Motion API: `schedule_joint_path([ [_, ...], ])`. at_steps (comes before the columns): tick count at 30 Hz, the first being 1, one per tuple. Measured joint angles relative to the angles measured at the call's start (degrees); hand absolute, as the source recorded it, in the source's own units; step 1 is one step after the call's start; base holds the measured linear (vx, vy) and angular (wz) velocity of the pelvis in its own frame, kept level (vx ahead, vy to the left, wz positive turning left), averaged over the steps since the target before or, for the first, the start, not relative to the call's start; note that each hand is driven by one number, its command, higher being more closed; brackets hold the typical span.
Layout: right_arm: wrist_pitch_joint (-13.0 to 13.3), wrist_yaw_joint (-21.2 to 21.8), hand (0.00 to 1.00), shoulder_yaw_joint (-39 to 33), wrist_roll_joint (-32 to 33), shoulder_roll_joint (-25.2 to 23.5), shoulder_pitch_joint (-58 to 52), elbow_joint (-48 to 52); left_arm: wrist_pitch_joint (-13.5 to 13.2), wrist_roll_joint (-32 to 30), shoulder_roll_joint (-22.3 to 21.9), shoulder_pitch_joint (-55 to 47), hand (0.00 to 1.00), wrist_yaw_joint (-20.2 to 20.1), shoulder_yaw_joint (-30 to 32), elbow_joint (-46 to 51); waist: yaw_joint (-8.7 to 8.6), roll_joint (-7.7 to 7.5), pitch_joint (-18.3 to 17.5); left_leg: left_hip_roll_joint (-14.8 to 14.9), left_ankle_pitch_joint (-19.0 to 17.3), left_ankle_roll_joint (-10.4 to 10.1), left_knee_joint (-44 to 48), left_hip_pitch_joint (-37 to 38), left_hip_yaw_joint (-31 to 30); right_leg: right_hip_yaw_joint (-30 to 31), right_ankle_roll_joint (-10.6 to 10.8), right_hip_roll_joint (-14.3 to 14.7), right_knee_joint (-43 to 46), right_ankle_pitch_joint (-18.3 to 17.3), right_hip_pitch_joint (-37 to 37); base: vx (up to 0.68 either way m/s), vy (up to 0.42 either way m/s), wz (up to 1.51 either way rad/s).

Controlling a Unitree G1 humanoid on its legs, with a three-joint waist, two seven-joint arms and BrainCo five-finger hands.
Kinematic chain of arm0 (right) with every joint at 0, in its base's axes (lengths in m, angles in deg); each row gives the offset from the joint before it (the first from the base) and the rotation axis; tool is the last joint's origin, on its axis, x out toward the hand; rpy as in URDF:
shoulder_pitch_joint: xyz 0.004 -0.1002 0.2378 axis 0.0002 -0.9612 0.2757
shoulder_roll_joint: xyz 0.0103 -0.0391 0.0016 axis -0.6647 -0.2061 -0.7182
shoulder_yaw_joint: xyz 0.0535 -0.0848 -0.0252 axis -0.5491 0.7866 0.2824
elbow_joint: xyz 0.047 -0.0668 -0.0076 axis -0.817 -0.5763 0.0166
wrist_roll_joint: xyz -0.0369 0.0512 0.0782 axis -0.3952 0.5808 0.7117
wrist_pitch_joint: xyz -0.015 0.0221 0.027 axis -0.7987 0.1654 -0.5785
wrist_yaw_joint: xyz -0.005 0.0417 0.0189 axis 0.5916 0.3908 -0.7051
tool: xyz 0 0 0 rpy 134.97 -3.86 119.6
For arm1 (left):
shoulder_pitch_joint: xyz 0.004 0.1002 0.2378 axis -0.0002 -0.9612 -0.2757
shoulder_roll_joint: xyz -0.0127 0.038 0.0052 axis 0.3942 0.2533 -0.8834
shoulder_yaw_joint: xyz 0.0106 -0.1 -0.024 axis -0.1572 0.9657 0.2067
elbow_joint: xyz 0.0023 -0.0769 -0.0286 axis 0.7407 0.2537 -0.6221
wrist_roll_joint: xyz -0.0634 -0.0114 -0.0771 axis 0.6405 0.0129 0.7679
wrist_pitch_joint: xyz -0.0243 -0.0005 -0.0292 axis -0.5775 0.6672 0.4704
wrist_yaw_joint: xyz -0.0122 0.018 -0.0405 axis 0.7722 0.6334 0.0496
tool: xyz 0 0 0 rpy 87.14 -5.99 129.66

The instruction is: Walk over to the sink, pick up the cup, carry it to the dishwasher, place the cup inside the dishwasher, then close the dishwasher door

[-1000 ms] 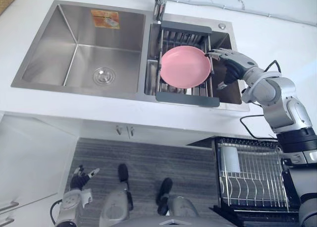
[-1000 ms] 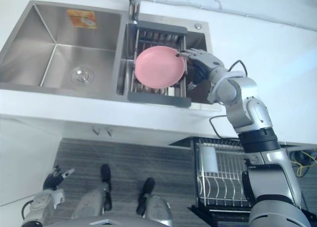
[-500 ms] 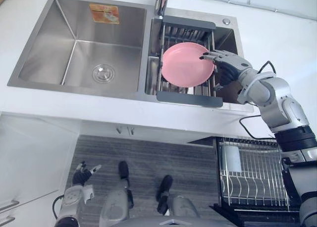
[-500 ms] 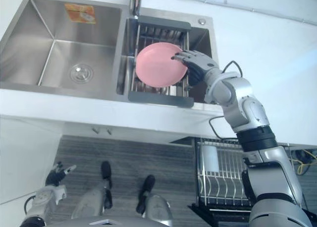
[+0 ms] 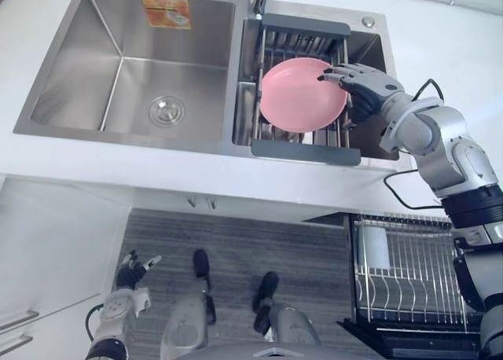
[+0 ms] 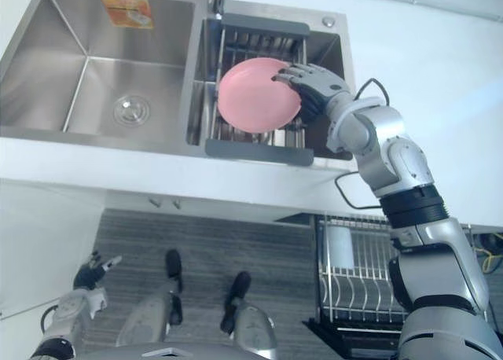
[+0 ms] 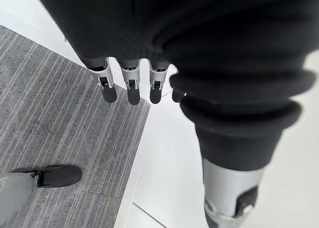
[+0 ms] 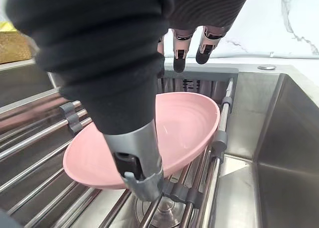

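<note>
The right robot hand [image 5: 361, 86], open with fingers spread over the right rim of the pink bowl [image 5: 295, 101] on the sink rack [image 5: 305, 151], should hook its thumb under that rim before closing and lifting

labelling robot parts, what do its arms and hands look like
The right arm and left arm are silver-grey. The right hand and left hand have silver fingers with dark tips, and a silver-grey shell over the back, and a dark ribbed cover on the palm side and thumb base.

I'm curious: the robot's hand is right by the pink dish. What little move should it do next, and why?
Probably close the right hand on the pink dish: its fingers reach over the rim, thumb lower down, not yet pinching it.
</note>
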Motion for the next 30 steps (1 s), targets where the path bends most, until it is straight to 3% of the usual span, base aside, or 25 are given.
schedule_joint_path([
  [10, 0.42, 0.05, 0.00, 0.37, -2.41, 0.07, 1.78, -1.99, -0.01, 2.04, -0.04, 0.53, 0.00, 0.70, -1.70, 0.07, 0.24, 1.21, 0.93, -0.06, 0.02, 0.00, -0.04, -0.35, -0.06, -0.41, 0.00, -0.07, 0.11, -0.01, -0.38, 0.02, 0.006, 0.00],
  [25, 1.41, 0.38, 0.00, 4.74, -4.41, 0.16, 3.26, -2.07, -0.03, 3.12, -0.06, 1.88, 0.00, 0.77, -2.21, 0.12, 0.67, 1.86, 2.40, -0.13, 0.26, 0.11, -0.13, -1.25, -0.09, -0.47, -0.08, -0.32, 1.04, -0.20, -1.67, 0.02, 0.008, 0.00],
  [30, 1.67, 0.36, 0.00, 4.85, -4.45, 0.16, 4.19, -2.08, -0.05, 3.14, -0.16, 2.65, 0.00, 0.79, -2.24, 0.12, 0.70, 2.44, 4.19, -0.12, 0.66, 0.19, -0.18, -1.50, -0.55, -0.91, -0.22, -0.42, 1.69, -0.31, -1.93, 0.00, 0.013, 0.04],
])
